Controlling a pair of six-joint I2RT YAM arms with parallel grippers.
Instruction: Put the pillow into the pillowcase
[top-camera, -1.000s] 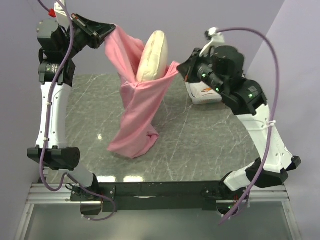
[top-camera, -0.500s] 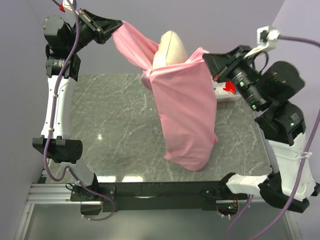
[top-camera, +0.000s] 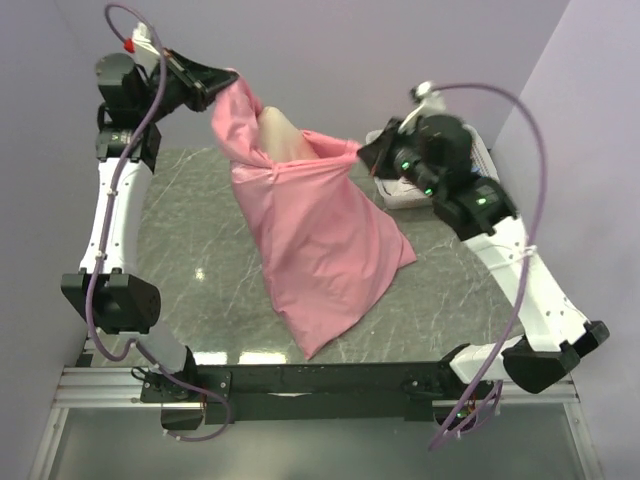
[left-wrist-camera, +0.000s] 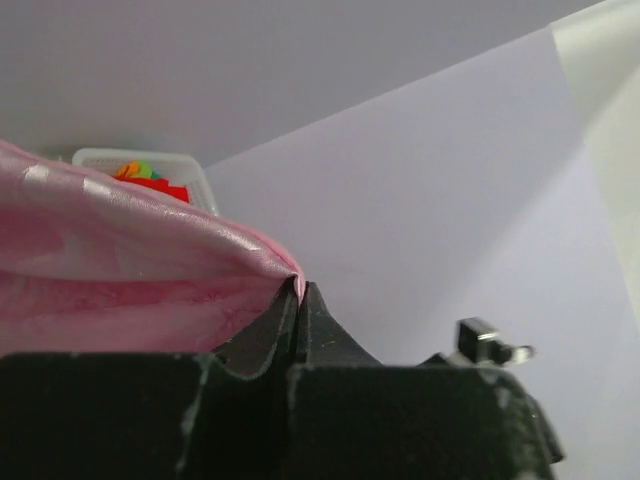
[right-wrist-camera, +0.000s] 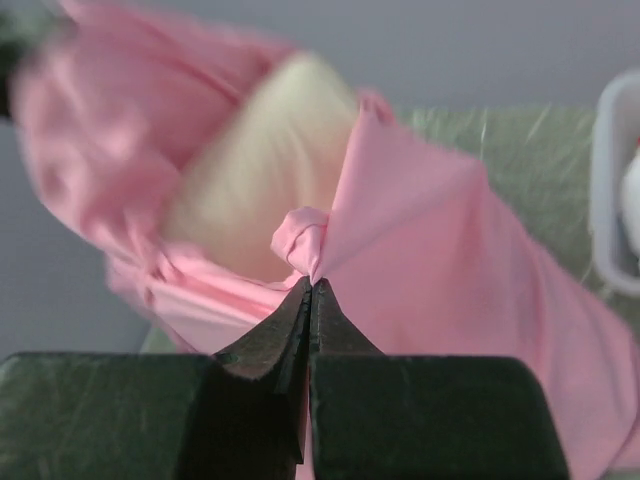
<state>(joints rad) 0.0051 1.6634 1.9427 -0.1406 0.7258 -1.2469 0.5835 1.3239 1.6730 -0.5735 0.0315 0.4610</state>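
The pink pillowcase (top-camera: 320, 245) hangs between both arms above the table, its mouth held up and its lower end trailing toward the near edge. The cream pillow (top-camera: 282, 135) sits inside, with only its top showing through the mouth; the right wrist view shows the pillow (right-wrist-camera: 265, 175) deep in the pillowcase (right-wrist-camera: 450, 250). My left gripper (top-camera: 222, 82) is shut on the mouth's left edge, a pinch of pillowcase (left-wrist-camera: 130, 285) at its tips (left-wrist-camera: 300, 287). My right gripper (top-camera: 360, 148) is shut on the mouth's right edge, a bunched fold at its tips (right-wrist-camera: 312, 283).
A white bin (top-camera: 425, 185) stands at the back right of the grey marble table (top-camera: 190, 240), just behind my right gripper. The same bin (right-wrist-camera: 615, 190) shows at the right edge of the right wrist view. Purple walls close in the back and sides.
The pillow has slid deeper into the pillowcase; only its top shows now. Both grippers swung the sack right, then back left and lower, and its lower end now lies toward the near edge.
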